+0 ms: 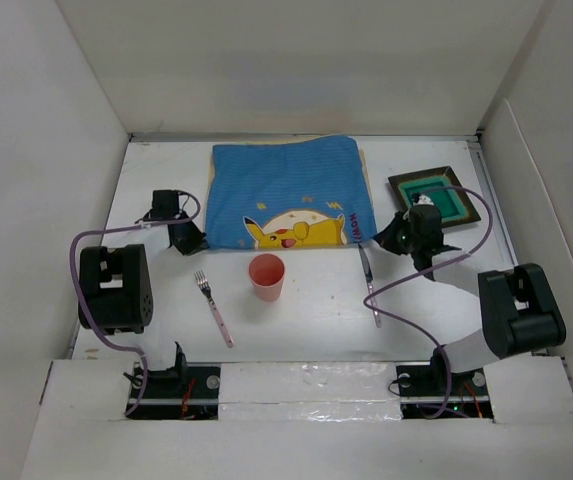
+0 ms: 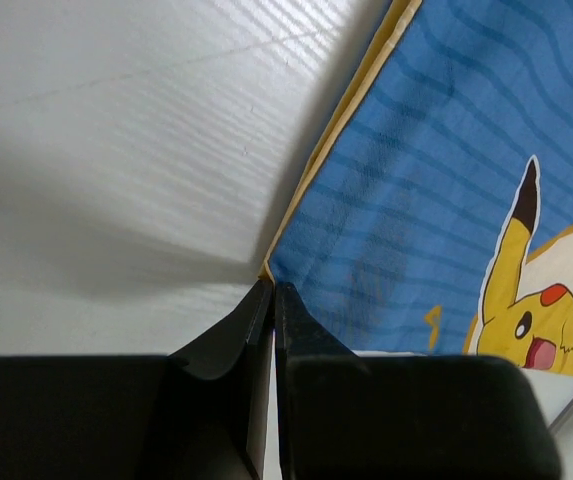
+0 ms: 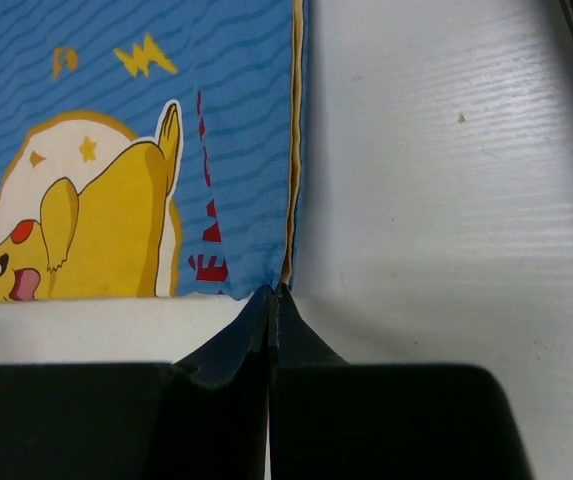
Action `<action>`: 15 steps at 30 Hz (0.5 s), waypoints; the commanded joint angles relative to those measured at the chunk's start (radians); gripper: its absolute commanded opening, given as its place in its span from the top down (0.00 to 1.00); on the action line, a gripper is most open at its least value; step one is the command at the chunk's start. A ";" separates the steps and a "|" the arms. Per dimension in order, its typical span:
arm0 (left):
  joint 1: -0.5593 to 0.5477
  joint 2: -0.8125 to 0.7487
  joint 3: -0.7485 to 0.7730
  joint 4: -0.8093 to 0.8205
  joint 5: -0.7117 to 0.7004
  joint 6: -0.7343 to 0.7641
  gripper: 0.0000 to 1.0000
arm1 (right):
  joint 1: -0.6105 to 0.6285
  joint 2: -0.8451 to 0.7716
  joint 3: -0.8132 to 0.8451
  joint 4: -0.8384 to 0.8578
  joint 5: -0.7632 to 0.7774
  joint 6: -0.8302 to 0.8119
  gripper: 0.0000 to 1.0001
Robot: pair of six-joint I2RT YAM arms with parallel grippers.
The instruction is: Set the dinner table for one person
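Note:
The blue Pikachu-print cloth (image 1: 291,190) lies spread on the back middle of the white dinner table (image 1: 306,325). My left gripper (image 1: 191,240) is shut, its tips pinching the cloth's near left corner (image 2: 271,272). My right gripper (image 1: 386,238) is shut on the cloth's near right corner (image 3: 271,280), where the fabric puckers. A pink cup (image 1: 266,276) stands upright in front of the cloth. A fork with a pink handle (image 1: 213,308) lies to the cup's left. A knife (image 1: 369,282) lies to its right, its tip near the cloth's corner.
A dark square plate with a green centre (image 1: 434,198) sits at the back right, just behind my right gripper. White walls enclose the table on the left, back and right. Purple cables loop beside both arms.

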 commanded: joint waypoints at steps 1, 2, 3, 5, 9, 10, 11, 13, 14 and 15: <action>0.000 -0.100 -0.032 -0.042 0.006 0.034 1.00 | -0.014 -0.077 -0.047 0.032 0.019 -0.001 1.00; 0.000 -0.108 -0.036 -0.045 0.003 0.035 1.00 | -0.014 -0.082 -0.053 0.033 0.019 0.002 0.99; 0.000 -0.116 -0.040 -0.050 -0.005 0.035 1.00 | -0.014 -0.088 -0.059 0.036 0.019 0.002 0.94; 0.000 -0.136 -0.038 -0.057 -0.031 0.031 0.98 | -0.014 -0.095 -0.065 0.043 0.024 0.003 0.89; 0.028 -0.169 -0.029 -0.063 -0.077 0.017 0.91 | -0.023 -0.111 -0.050 0.004 0.033 -0.012 0.86; 0.039 -0.189 -0.027 -0.065 -0.083 0.012 0.90 | -0.023 -0.117 -0.051 -0.003 0.030 -0.017 0.83; 0.039 -0.202 -0.023 -0.065 -0.095 0.014 0.89 | -0.034 -0.126 -0.051 -0.008 0.007 -0.026 0.78; 0.039 -0.260 -0.017 -0.047 -0.095 0.014 0.76 | -0.034 -0.160 -0.044 -0.035 -0.013 -0.037 0.59; 0.039 -0.286 -0.001 -0.039 -0.077 0.011 0.75 | -0.034 -0.180 -0.042 -0.045 -0.022 -0.044 0.55; 0.030 -0.310 0.011 -0.034 -0.071 0.012 0.74 | -0.034 -0.201 -0.039 -0.057 -0.025 -0.050 0.48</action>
